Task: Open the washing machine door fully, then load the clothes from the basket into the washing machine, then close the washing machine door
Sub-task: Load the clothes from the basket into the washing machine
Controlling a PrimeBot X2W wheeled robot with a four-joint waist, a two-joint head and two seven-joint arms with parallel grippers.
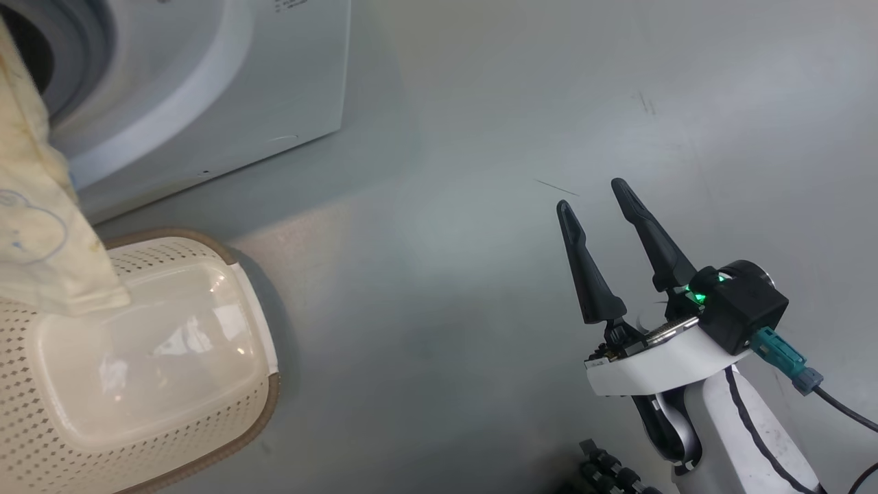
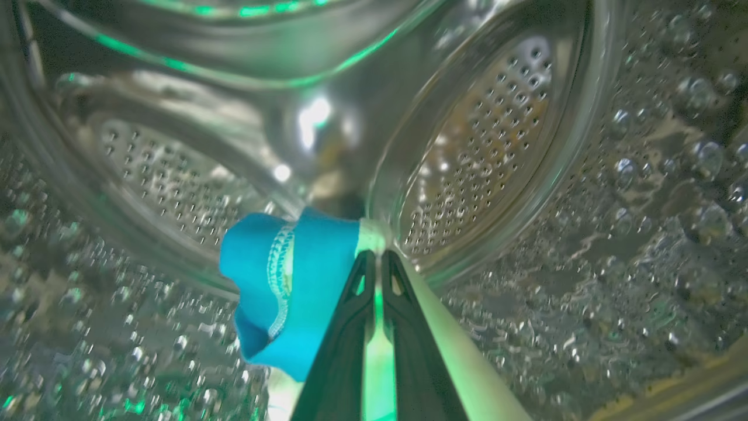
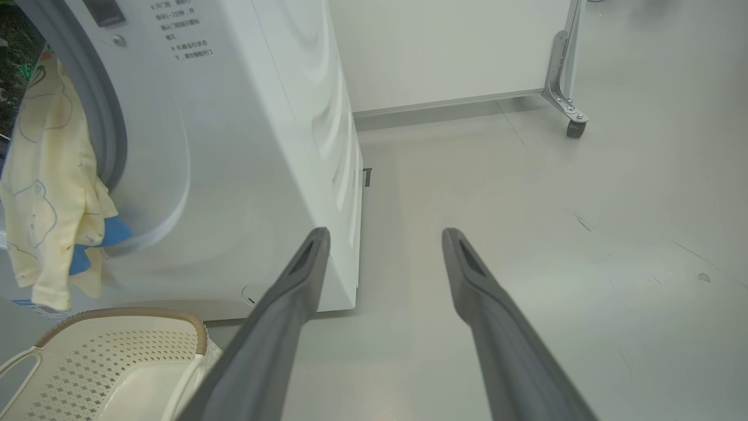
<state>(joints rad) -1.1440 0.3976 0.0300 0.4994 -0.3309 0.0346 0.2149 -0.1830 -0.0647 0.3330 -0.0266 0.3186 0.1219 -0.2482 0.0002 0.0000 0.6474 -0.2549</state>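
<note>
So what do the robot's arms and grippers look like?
The right gripper has two long black fingers. Behind sits a black block with a green light, a teal plug with a cable, and a white forearm with a dark stripe. The left gripper has dark fingers too.

Nothing can be read outright. The washing machine [image 3: 263, 146] carries a few short lines of small grey print [image 3: 184, 38] on its white front, just right of the round opening and near the top. The characters are too small and blurred to make out. The clothes [image 3: 41, 193] hanging at the opening bear thin line drawings, not letters.
</note>
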